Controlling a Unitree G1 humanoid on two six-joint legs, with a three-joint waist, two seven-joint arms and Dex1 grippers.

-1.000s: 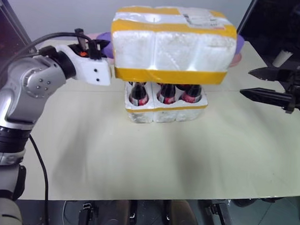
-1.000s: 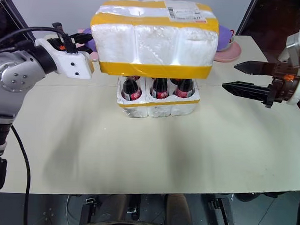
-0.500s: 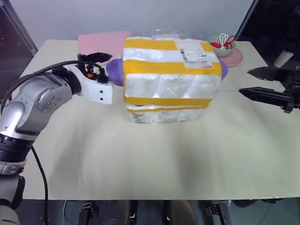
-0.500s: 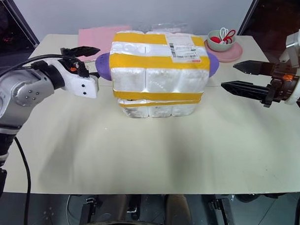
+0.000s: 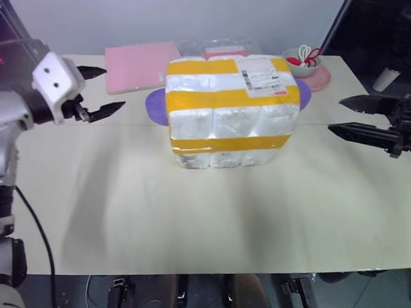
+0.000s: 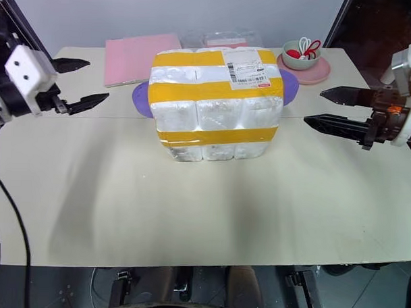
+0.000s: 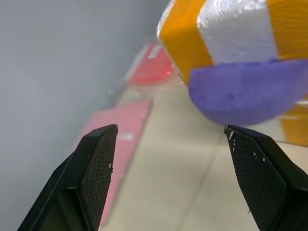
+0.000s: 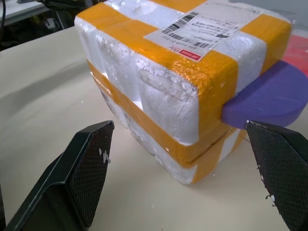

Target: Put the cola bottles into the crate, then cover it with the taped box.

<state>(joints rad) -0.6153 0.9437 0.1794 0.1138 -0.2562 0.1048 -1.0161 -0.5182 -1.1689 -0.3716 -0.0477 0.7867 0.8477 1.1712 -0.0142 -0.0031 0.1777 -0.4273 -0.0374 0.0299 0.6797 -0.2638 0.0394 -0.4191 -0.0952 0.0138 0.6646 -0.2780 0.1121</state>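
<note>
place: lab or test room | cues: plain beige table [image 5: 189, 221] against bare grey wall [image 5: 163, 17] — cabling and black equipment frame [image 6: 345, 24] beside it

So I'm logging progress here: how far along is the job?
It looks finished. The taped box sits squarely over the crate, whose base shows beneath it; the cola bottles are hidden inside. Nothing is in hand: the left hand and right hand are open, clear of the box. Nothing visible remains.
</note>
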